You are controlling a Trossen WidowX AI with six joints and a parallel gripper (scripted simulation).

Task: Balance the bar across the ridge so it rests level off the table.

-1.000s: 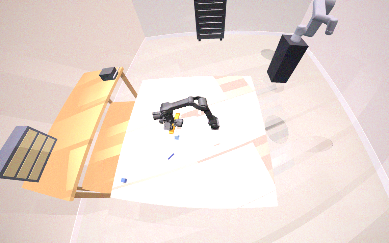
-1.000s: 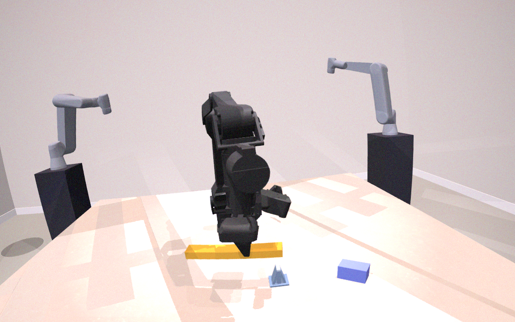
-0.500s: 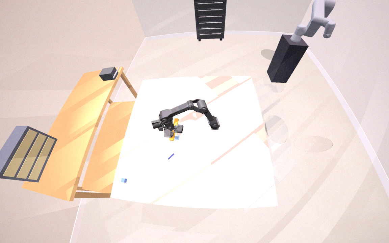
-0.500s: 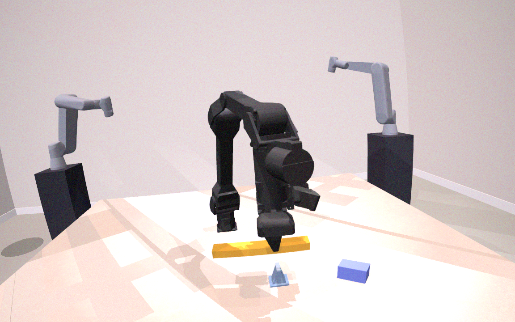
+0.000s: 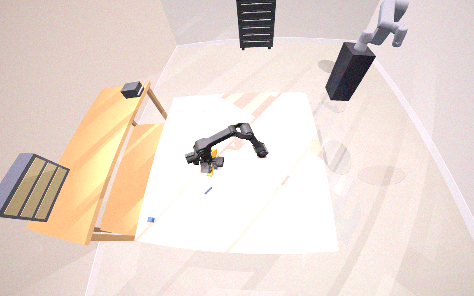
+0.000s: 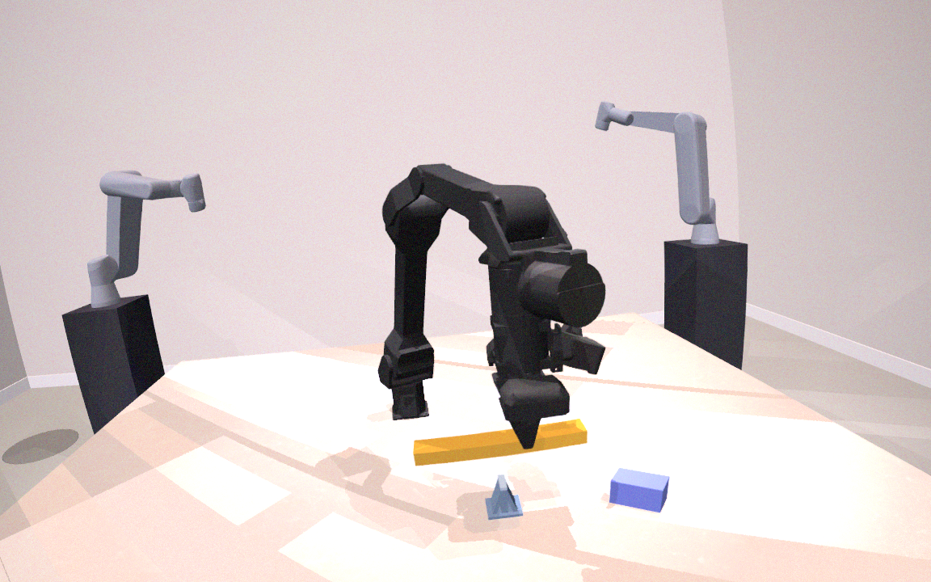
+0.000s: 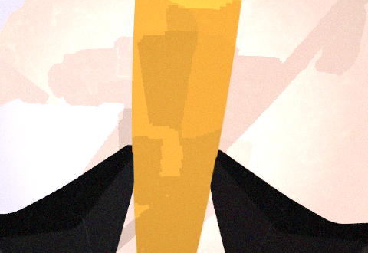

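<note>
My gripper (image 5: 210, 169) (image 6: 528, 438) (image 7: 173, 157) is shut on the orange-yellow bar (image 5: 214, 152) (image 6: 454, 450) (image 7: 203, 92), a little right of the bar's middle in the exterior view. The bar is held in the air, clear of the table (image 5: 268, 220) (image 6: 743, 463). The blue-grey ridge (image 5: 215, 168) (image 6: 503, 504) stands on the table, below the bar's middle in the exterior view, with a gap between them. In the top view it shows just beside the bar, partly hidden. The ridge cannot be made out in the wrist view. Whether the bar is exactly level is hard to tell.
A blue-violet block (image 5: 208, 190) (image 6: 638, 491) lies on the table, to the right of the ridge in the exterior view. A small blue cube (image 5: 150, 219) sits near the table's lower left corner in the top view. A wooden workbench (image 5: 95, 128) stands beyond the left edge.
</note>
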